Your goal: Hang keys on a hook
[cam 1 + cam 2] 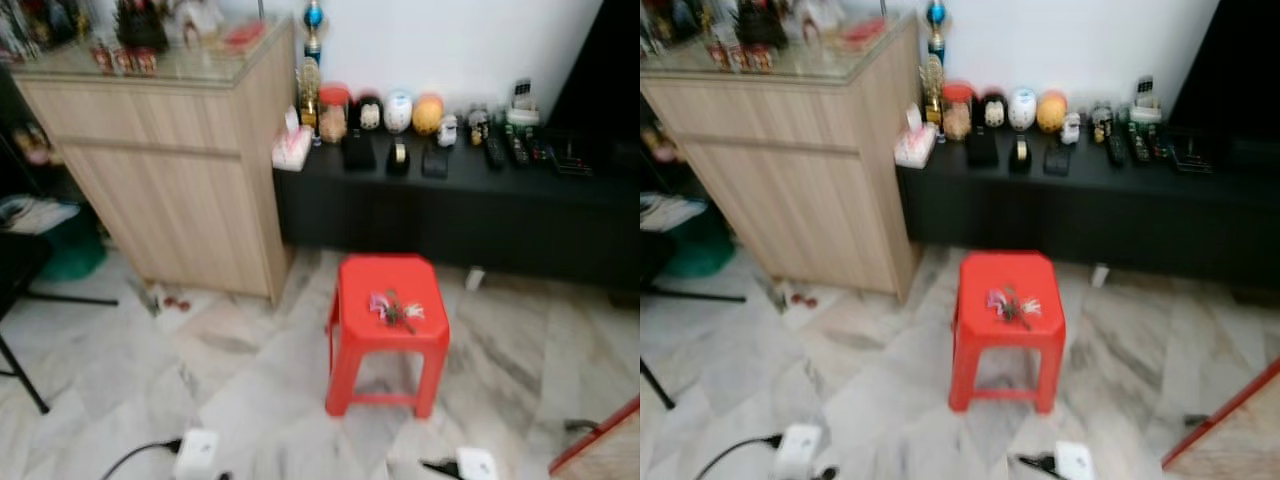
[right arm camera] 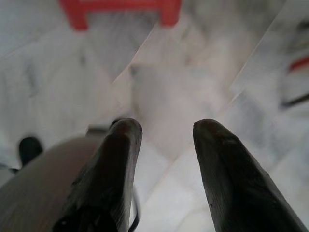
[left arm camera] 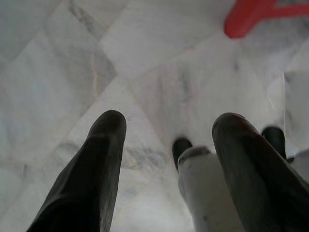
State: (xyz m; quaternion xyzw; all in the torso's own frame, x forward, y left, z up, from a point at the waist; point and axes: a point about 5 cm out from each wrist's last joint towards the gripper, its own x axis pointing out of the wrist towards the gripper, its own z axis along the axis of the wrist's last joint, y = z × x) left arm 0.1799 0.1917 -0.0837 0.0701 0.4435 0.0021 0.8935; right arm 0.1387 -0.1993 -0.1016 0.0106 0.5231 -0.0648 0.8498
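Lying on the stool (image 1: 388, 300), probably keys (image 1: 396, 310); both grippers (image 3: 169, 125) (image 2: 164, 130) hang spread and empty. Next: approach, grasp.

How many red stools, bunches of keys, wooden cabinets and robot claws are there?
Red stool: 1
Bunch of keys, lying on the stool's seat: 1
Wooden cabinet: 1
Robot claws, both open above the marble floor: 2, the left claw and the right claw
Total: 5
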